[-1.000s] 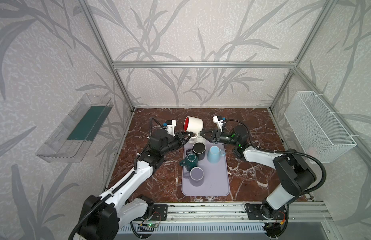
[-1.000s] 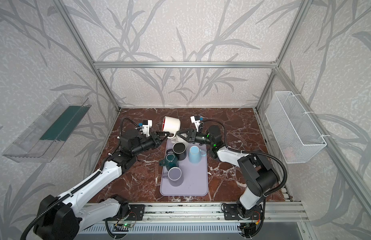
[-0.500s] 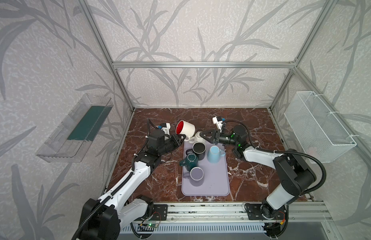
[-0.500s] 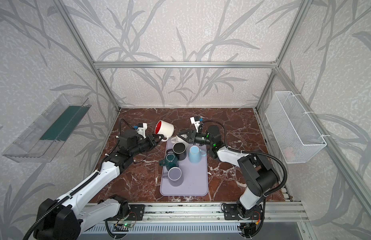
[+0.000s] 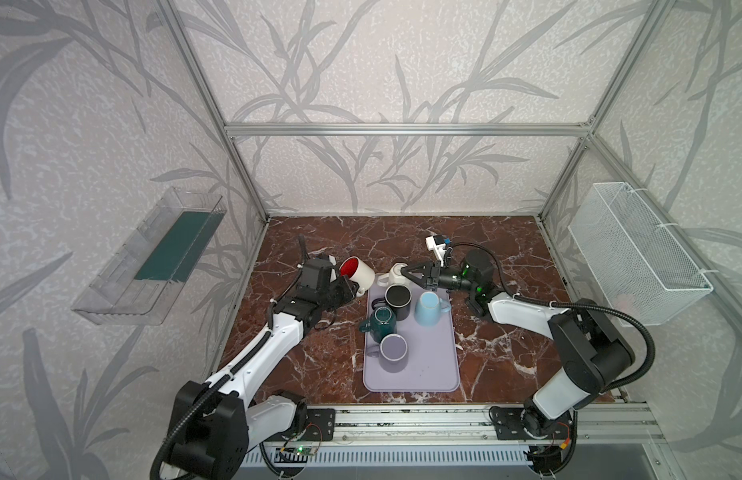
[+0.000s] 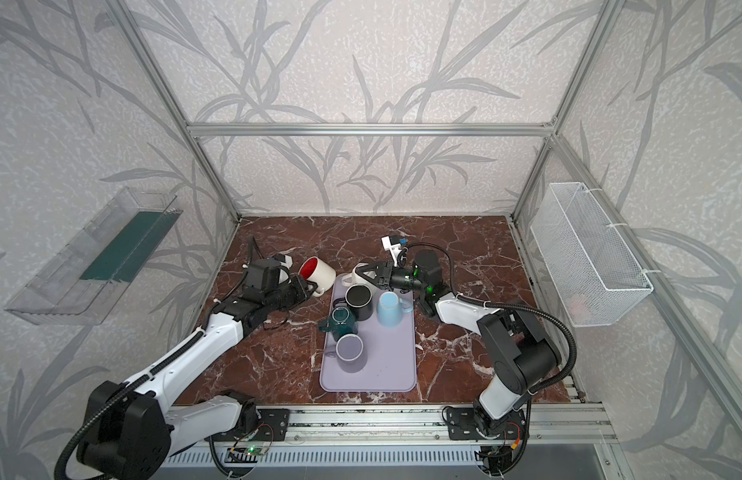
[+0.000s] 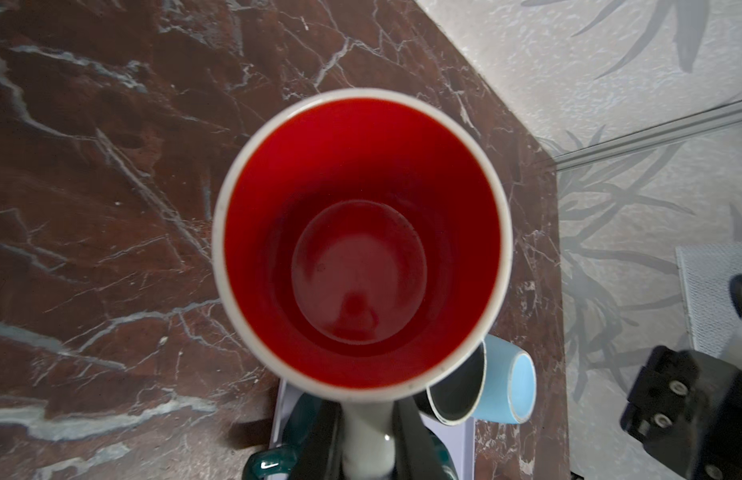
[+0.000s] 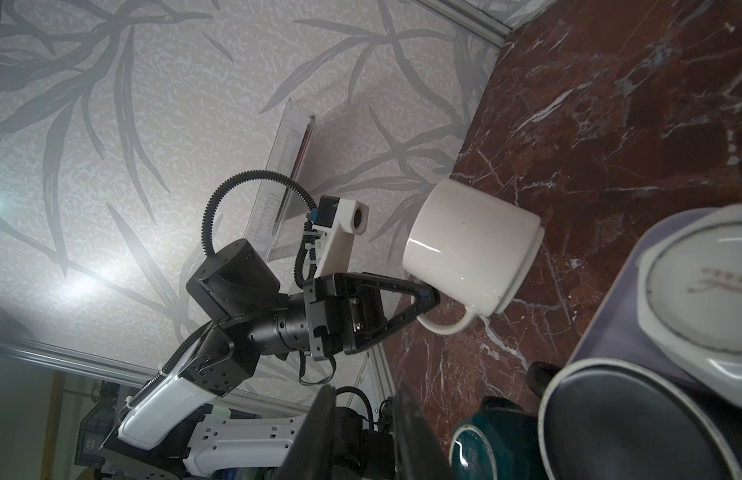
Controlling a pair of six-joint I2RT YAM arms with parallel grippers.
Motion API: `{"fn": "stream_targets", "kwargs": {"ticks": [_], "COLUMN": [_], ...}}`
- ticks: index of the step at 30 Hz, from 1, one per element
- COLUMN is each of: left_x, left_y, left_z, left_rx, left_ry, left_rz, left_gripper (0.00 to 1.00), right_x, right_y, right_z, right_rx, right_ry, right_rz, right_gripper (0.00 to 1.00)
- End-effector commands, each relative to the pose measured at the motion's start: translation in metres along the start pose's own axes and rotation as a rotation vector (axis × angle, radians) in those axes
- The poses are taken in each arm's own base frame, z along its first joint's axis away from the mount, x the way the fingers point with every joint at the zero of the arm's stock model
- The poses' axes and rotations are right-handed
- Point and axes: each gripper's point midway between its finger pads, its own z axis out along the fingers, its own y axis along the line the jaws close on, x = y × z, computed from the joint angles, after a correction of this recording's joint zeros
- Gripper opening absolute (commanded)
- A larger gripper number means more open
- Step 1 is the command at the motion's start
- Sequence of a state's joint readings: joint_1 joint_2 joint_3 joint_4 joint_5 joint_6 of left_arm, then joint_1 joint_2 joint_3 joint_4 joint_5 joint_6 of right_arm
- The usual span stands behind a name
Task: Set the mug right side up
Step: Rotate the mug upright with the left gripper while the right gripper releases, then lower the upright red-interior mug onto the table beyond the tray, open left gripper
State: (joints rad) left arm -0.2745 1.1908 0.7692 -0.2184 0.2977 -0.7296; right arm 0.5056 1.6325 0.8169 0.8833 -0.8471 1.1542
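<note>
One white mug [image 5: 362,273] with a red interior is clenched by its handle in the left fingers [image 5: 353,286]. It is tilted, mouth facing up and back toward the left arm, over the desk [image 5: 485,241] just beside the far left corner of the lilac tray [image 5: 423,370]. Whether its base touches the desk cannot be told. The right fingers [image 5: 406,272] are slightly parted, grasping nothing, just beside an overturned white mug [image 5: 395,270] at the tray's far edge.
</note>
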Motion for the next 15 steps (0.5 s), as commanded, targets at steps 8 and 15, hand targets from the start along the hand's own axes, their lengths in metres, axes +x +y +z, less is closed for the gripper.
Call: {"fn": "stream_targets", "kwargs": {"ticks": [8,15], "left_x": [-0.054,-0.082], "left_y": [0.001,0.014], "left_z": [0.022,0.05], "left_rx": [-0.143,-0.278], "left_ry": [-0.053,-0.053], "left_rz": [0.196,0.302], "left_gripper": [0.0,0.0], "right_x": [0.001,0.0], "right_y": [0.011,0.006], "right_z": [-0.016,-0.024], "right_rx": [0.009,0.026], "right_ry": [0.014,0.014], "right_rz": [-0.053,-0.057], "right_gripper": [0.26,0.26]}}
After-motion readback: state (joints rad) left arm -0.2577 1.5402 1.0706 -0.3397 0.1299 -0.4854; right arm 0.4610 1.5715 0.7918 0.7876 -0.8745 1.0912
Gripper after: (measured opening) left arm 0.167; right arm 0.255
